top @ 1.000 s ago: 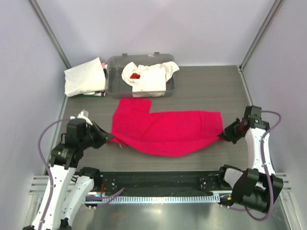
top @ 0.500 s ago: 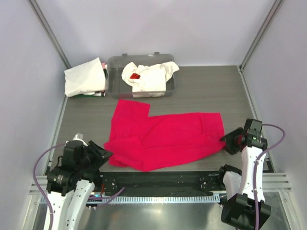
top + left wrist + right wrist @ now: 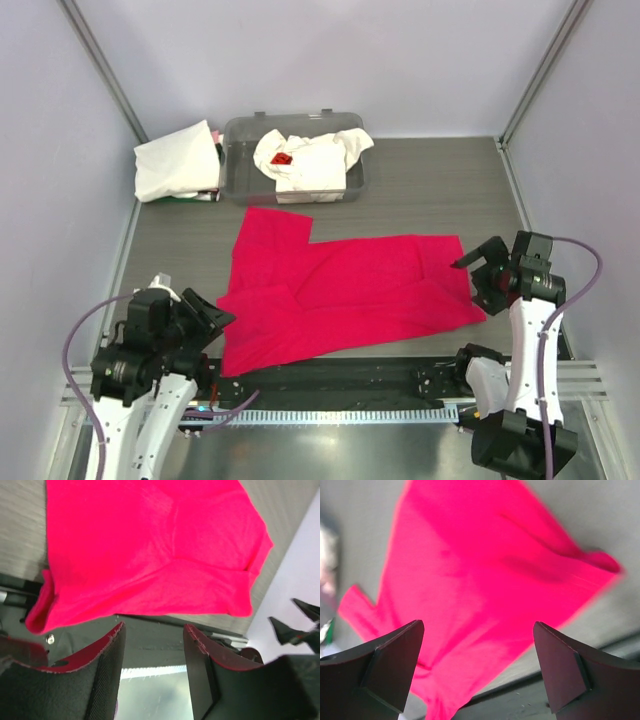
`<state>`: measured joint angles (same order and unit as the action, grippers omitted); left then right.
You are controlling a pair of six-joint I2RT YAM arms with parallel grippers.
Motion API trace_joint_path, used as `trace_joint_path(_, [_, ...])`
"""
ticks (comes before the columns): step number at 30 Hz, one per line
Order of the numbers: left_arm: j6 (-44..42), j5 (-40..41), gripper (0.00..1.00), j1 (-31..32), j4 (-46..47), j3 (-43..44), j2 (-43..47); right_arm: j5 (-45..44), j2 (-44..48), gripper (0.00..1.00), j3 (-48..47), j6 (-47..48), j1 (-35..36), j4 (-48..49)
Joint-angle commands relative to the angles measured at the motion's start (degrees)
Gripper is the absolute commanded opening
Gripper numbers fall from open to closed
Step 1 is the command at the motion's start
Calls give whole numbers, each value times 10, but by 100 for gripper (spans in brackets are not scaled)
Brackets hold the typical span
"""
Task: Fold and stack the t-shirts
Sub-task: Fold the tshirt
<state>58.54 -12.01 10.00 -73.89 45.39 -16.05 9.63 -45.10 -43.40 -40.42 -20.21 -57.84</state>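
The crimson red t-shirt (image 3: 340,290) lies spread on the grey table, its near hem at the black front rail. It fills the left wrist view (image 3: 150,550) and the right wrist view (image 3: 480,580). My left gripper (image 3: 210,312) hovers off the shirt's near left corner, jaws open and holding nothing (image 3: 155,627). My right gripper (image 3: 474,284) stands wide open at the shirt's right edge, above the cloth and holding nothing (image 3: 477,625). A crumpled white t-shirt (image 3: 305,160) with a small red mark lies in the tub. A folded white t-shirt (image 3: 175,160) sits at the back left.
The clear grey plastic tub (image 3: 240,170) stands at the back, left of centre. A black rail (image 3: 330,375) runs along the near edge between the arm bases. Walls and metal posts close in both sides.
Both grippers opened and let go of the red t-shirt, which was stretched between them and now lies flat, nearer the front. The left arm drew back towards its base.
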Motion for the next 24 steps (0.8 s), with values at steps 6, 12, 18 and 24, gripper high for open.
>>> trace_joint_path(6, [-27,-2,50,-1,205,-82,-143,96,-110,98,-54,-1,133,152])
trace_joint_path(12, [-35,4,48,5,326,-119,-277,73,-227,98,-42,13,165,229])
trace_joint_path(18, [-33,46,47,42,422,-113,-433,60,-371,97,-65,18,177,288])
trace_joint_path(24, [-62,66,45,47,497,-94,-593,3,-471,98,-107,48,174,291])
